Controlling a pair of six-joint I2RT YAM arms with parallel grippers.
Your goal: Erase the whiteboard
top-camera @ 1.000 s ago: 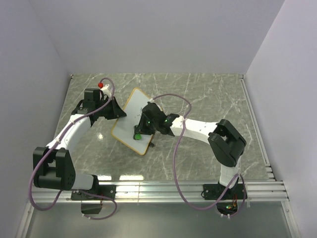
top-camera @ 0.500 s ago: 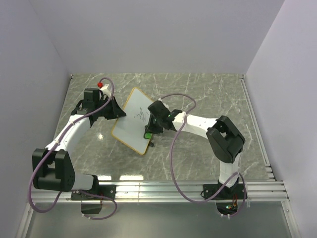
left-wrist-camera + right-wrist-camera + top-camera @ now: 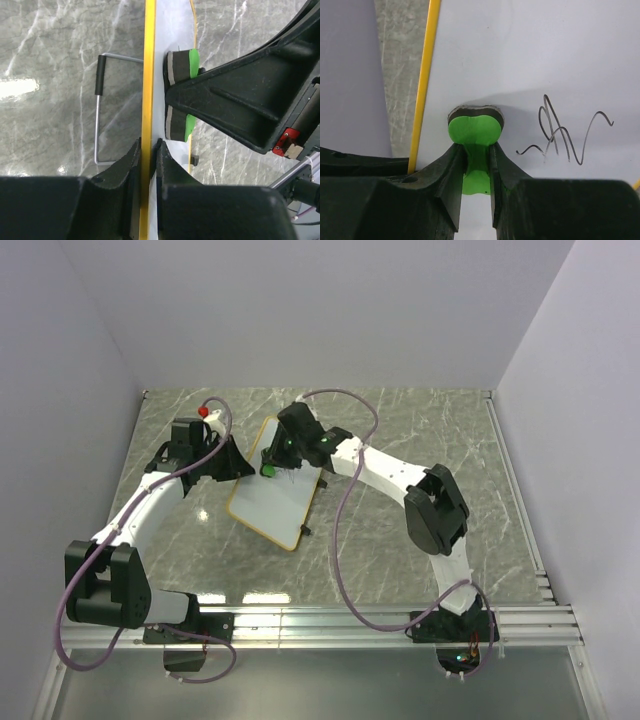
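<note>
Top view: the whiteboard (image 3: pixel 270 502) sits left of centre on the worktop (image 3: pixel 420 440), between the two arms, and it looks propped at a slant. The left pincer (image 3: pixel 240 468) is clamped on its left edge. The right pincer (image 3: pixel 272 462) is clamped on the green eraser (image 3: pixel 267 471) near the middle of that edge.

Left wrist view: that grip only has the thin frame, so I reckon a hard push from the eraser could twist the board loose or rock it on its wire foot (image 3: pixel 98 112).

Right wrist view: the eraser sits beside the scribble (image 3: pixel 565 135), not on it, so a stroke could miss. The board is plain white with a yellow-orange rim and one black squiggle.
</note>
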